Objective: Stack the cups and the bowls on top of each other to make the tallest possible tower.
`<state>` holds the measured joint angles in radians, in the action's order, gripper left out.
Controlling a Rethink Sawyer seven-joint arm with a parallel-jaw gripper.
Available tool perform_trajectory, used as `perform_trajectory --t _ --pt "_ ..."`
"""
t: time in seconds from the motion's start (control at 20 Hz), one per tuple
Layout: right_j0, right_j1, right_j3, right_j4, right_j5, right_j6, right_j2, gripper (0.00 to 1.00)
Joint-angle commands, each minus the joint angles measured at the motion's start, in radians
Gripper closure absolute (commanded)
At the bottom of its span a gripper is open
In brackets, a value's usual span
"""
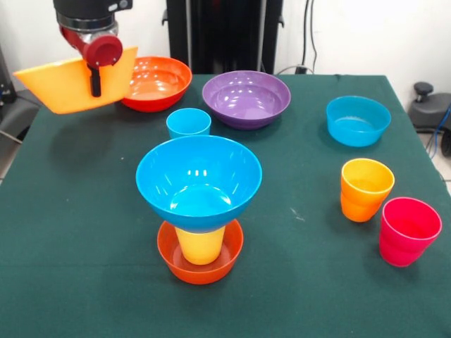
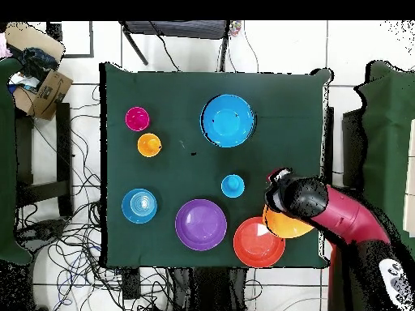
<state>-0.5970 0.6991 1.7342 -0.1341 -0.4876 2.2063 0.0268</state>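
Pincer (image 1: 94, 79) grips light orange bowl (image 1: 67, 86), apparently clear of table (image 1: 303, 282).

My tool (image 1: 94, 79) grips the rim of the large light orange bowl (image 1: 67, 86), lifted off the surface (image 1: 70, 211); in front, the large blue bowl (image 1: 198, 182) sits on a yellow cup (image 1: 200, 245) inside a small red-orange bowl (image 1: 200, 264)

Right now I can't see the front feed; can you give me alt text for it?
The end effector holds a large light orange bowl tilted in the air at upper left. At the table's near centre stands a started tower: small red-orange bowl, yellow cup, large blue bowl. Other bowls and cups sit loose on the green table.
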Motion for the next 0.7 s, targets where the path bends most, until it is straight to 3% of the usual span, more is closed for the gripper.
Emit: perform_trajectory --t 0.05,0.7 --pt "0.049 0.067 -0.099 -0.023 -0.191 -0.062 -0.067 1.0" --pt "0.088 0.105 -0.206 -0.045 -0.356 -0.091 -0.075 1.0"
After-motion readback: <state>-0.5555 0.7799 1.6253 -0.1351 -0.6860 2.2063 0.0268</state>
